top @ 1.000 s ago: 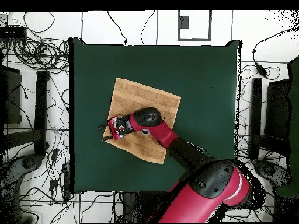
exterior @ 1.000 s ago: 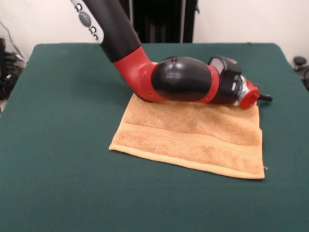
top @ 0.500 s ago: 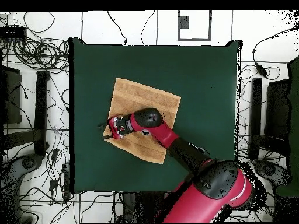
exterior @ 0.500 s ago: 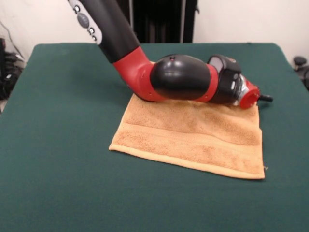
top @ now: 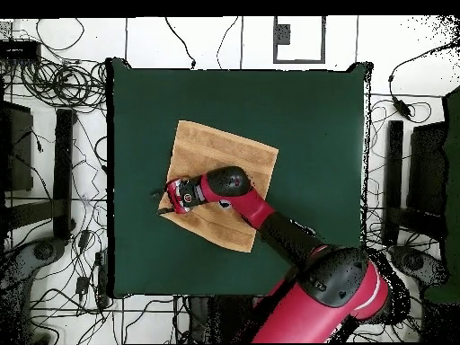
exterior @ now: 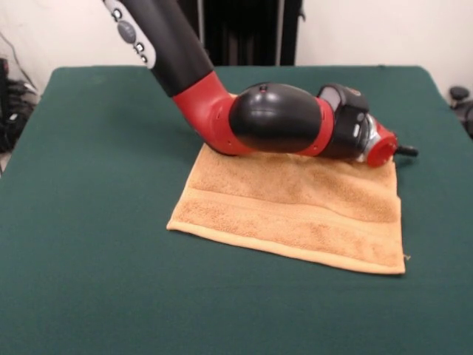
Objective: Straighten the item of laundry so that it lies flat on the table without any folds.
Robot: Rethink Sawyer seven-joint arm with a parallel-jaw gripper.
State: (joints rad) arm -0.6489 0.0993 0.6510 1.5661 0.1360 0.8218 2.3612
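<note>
Towel (exterior: 295, 211) unmoved (arm (exterior: 273, 118) too)

Arm (exterior: 222, 96): red and black, smooth rounded shells. Upper link (exterior: 166, 41) black, tube-shaped, with light grey strip carrying dark oval buttons along one side. Red elbow collar (exterior: 207, 111) joins it to bulbous glossy black housing (exterior: 277, 118). Narrow red band behind that, then black wrist block (exterior: 347, 122) with grey-rimmed panel on top. Red cap with silver ring (exterior: 380, 148) at end; small black stub projects beyond. Overhead: large rounded red base joint (top: 346, 283) with black top.
</note>
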